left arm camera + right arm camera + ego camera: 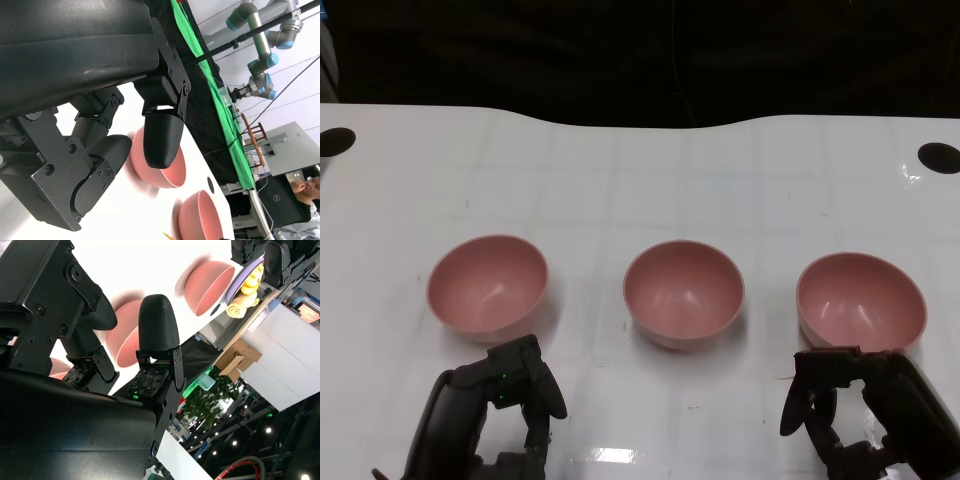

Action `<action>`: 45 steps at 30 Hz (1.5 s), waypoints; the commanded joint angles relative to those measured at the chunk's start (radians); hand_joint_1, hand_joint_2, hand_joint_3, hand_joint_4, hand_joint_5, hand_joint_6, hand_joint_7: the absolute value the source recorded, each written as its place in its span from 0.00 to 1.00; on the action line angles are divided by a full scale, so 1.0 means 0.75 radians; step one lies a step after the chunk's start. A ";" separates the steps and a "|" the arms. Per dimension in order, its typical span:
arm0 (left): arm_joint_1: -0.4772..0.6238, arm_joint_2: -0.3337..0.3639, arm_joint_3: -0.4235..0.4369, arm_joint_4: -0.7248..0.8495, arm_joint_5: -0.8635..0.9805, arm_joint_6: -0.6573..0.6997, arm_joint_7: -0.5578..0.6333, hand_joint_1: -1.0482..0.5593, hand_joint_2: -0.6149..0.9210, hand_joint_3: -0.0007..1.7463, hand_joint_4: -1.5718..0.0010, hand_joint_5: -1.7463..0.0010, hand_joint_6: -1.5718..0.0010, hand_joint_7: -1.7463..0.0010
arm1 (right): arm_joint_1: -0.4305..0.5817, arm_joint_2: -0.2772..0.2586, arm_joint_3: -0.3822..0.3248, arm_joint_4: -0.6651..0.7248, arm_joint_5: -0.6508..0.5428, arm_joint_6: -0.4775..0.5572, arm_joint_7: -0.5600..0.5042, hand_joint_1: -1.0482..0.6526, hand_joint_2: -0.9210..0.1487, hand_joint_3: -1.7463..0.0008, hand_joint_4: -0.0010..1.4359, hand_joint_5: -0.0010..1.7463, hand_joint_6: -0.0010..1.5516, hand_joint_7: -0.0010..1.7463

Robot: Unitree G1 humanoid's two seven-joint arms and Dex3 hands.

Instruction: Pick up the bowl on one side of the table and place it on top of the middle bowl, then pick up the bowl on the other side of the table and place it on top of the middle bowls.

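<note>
Currently three pink bowls sit in a row on the white table [620, 170]: left bowl [488, 283], middle bowl [683, 293], right bowl [861, 301]. The left hand [495, 410] and right hand [865, 410] rest just short of the outer bowls, fingers apart, holding nothing.

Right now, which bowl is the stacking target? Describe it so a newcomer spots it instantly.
On the white table, three matching pink round bowls sit in a row just beyond the robot's two black hands. The target is the middle pink bowl, between the left pink bowl and the right pink bowl. Only it has a bowl on each side and no hand directly before it.
</note>
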 commanded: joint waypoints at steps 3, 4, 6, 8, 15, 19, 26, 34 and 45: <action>-0.019 0.016 0.014 0.014 -0.028 0.012 -0.023 0.63 0.53 1.00 0.43 0.00 0.49 0.05 | -0.011 -0.010 -0.006 0.002 0.027 -0.005 0.007 0.69 0.79 0.04 0.67 0.97 0.62 0.77; -0.027 0.016 0.013 0.015 -0.037 0.022 -0.031 0.64 0.53 1.00 0.43 0.00 0.48 0.06 | -0.014 -0.012 -0.004 -0.003 0.035 0.004 0.019 0.70 0.80 0.05 0.67 0.97 0.62 0.77; -0.037 0.013 0.011 0.024 -0.051 0.018 -0.044 0.64 0.54 1.00 0.43 0.00 0.47 0.07 | -0.014 -0.012 -0.004 -0.006 0.041 0.005 0.027 0.70 0.80 0.05 0.67 0.97 0.62 0.77; -0.039 0.012 0.012 0.030 -0.055 0.010 -0.048 0.64 0.54 1.00 0.43 0.00 0.46 0.07 | -0.012 -0.010 -0.005 -0.005 0.041 0.003 0.028 0.70 0.80 0.06 0.67 0.97 0.62 0.77; -0.049 0.006 0.013 0.037 -0.077 0.008 -0.068 0.65 0.55 1.00 0.43 0.00 0.46 0.08 | -0.019 -0.001 -0.005 -0.011 0.025 -0.011 0.016 0.70 0.80 0.06 0.67 0.97 0.62 0.77; -0.050 0.005 0.015 0.039 -0.078 0.008 -0.073 0.65 0.55 1.00 0.42 0.00 0.46 0.08 | -0.019 0.000 -0.006 -0.011 0.024 -0.012 0.016 0.70 0.80 0.05 0.67 0.97 0.62 0.77; -0.012 0.010 0.006 -0.004 -0.079 -0.020 -0.085 0.63 0.56 1.00 0.42 0.00 0.46 0.10 | 0.014 0.010 -0.010 -0.019 0.007 -0.058 -0.017 0.70 0.77 0.05 0.68 0.96 0.62 0.78; 0.010 0.014 0.011 -0.031 -0.070 -0.003 -0.089 0.63 0.56 0.98 0.42 0.00 0.46 0.10 | 0.022 0.012 -0.008 -0.006 0.012 -0.078 -0.020 0.71 0.76 0.04 0.67 0.95 0.62 0.78; 0.002 0.012 0.014 -0.020 -0.050 -0.030 -0.076 0.64 0.56 0.98 0.43 0.00 0.46 0.10 | 0.006 0.014 -0.013 0.026 0.008 -0.110 -0.026 0.72 0.76 0.05 0.69 0.94 0.63 0.78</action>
